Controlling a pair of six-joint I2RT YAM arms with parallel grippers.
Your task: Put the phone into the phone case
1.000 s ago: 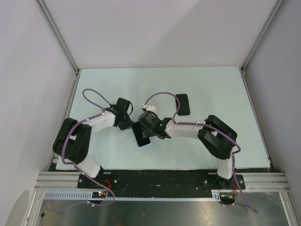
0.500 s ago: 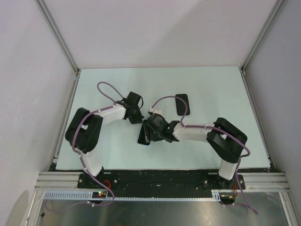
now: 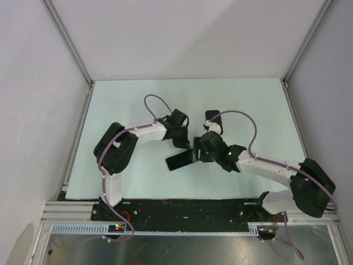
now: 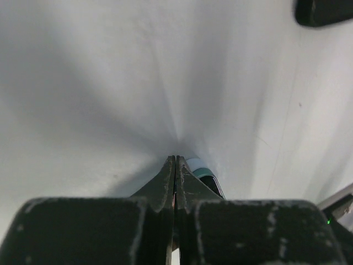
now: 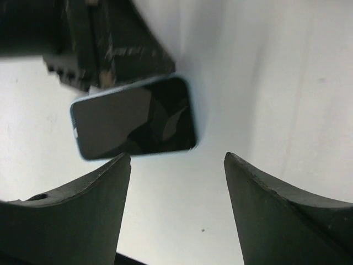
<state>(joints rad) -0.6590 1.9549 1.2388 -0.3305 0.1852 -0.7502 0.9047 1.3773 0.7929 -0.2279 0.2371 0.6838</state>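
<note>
The phone case [image 3: 181,160] lies flat in mid-table, a pale-blue rim around a dark glossy slab; whether that slab is the phone I cannot tell. In the right wrist view the case [image 5: 135,118] lies just beyond my open, empty right gripper [image 5: 176,160]. That gripper [image 3: 196,155] sits at the case's right end. My left gripper [image 3: 185,143] is shut, its tips down at the case's far edge. In the left wrist view the left gripper [image 4: 175,160] has a pale-blue corner of the case [image 4: 199,168] beside its tips. A plain black slab [image 3: 215,117] lies behind the right wrist.
The plain black slab also shows at the top right of the left wrist view [image 4: 325,11]. The pale-green table mat [image 3: 259,110] is walled by white panels at the back and sides. The right arm's purple cable [image 3: 251,130] loops over the mat.
Both grippers have moved right. The rimmed slab has turned from nearly lengthwise to crosswise and shifted right. The right gripper, earlier over the slab, now stands open beside it.
</note>
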